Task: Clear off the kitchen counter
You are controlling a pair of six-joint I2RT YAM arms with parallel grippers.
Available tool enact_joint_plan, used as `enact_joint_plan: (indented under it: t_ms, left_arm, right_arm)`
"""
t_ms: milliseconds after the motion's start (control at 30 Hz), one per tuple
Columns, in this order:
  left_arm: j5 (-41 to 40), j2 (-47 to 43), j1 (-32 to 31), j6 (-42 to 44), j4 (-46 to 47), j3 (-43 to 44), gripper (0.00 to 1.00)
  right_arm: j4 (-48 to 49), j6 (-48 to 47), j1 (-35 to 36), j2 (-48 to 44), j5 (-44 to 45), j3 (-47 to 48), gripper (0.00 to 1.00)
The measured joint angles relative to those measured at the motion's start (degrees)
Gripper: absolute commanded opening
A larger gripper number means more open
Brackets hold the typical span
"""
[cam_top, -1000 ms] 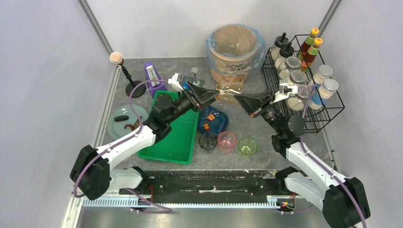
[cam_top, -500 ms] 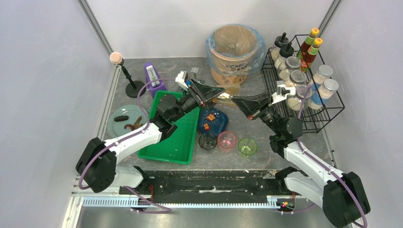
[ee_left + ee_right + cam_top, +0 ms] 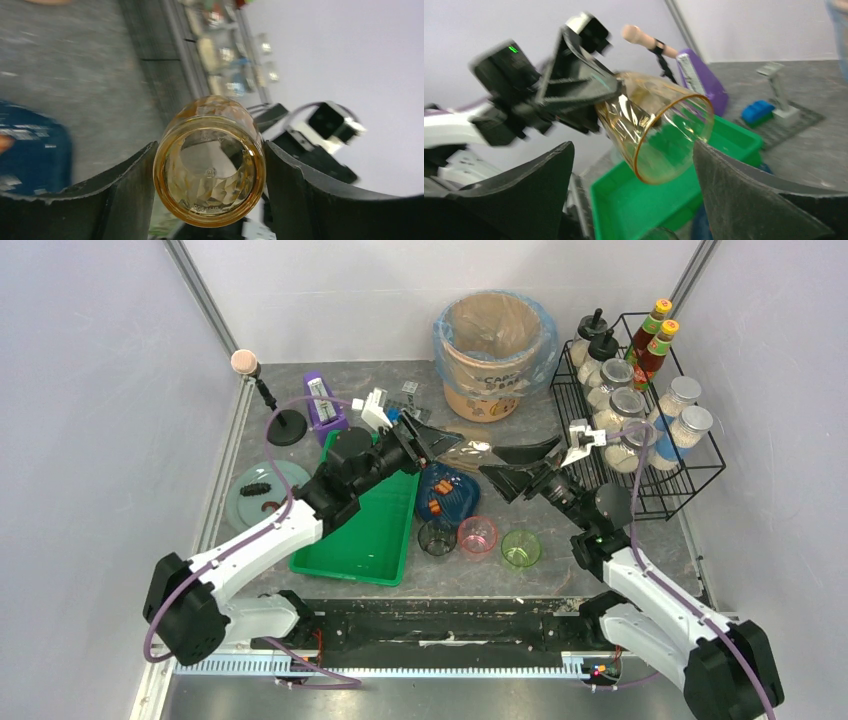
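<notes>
A faceted amber plastic cup (image 3: pixel 462 452) hangs on its side in the air above the kitchen counter (image 3: pixel 380 380). My left gripper (image 3: pixel 447 448) is shut on its base, and the left wrist view shows the cup (image 3: pixel 209 160) bottom-on between the two dark fingers (image 3: pixel 125 190). My right gripper (image 3: pixel 492 462) stands open just right of the cup's mouth. In the right wrist view the cup's rim (image 3: pixel 659 137) sits free between the wide-spread fingers (image 3: pixel 749 195), with neither finger touching it. The left gripper (image 3: pixel 574 90) shows behind it there.
Below the cup lie a green tray (image 3: pixel 365 530) and a blue plate (image 3: pixel 448 495). Dark (image 3: pixel 437 537), pink (image 3: pixel 477 536) and green (image 3: pixel 520 548) cups stand in a row. A lined bin (image 3: pixel 495 340), black wire rack of jars (image 3: pixel 640 410), purple metronome (image 3: pixel 322 400) and a food plate (image 3: pixel 262 495) surround them.
The right gripper has let go of the amber cup, opened wide and drawn back a little. The left gripper has closed on the cup's base and now carries it alone.
</notes>
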Motion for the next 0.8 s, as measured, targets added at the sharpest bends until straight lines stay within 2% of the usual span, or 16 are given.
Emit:
enact_joint_plan:
  t_ms: [167, 300, 400, 567, 800]
  left_arm:
    - [-10.12, -1.51, 0.39, 16.22, -22.91, 9.88, 0.32]
    - [-19.8, -1.92, 1.27, 27.63, -36.59, 14.75, 0.31]
    - [-25.64, -1.73, 2.99, 34.45, -43.5, 16.17, 0.31]
    - [-30.16, 1.22, 8.87, 40.52, -47.89, 16.28, 0.31]
    - [-31.82, 11.08, 17.05, 43.41, -45.18, 16.22, 0.31]
  right_arm:
    - [-14.49, -9.66, -0.02, -4.63, 4.13, 0.68, 0.98]
    - [-25.68, -16.68, -0.02, -6.88, 9.09, 2.97, 0.98]
    - [-33.09, -21.18, -0.02, -7.02, 13.11, 5.81, 0.98]
    - [-43.67, -28.0, -0.02, -6.73, 17.77, 10.75, 0.98]
    - [-53.07, -33.14, -0.02, -6.97, 23.21, 13.25, 0.98]
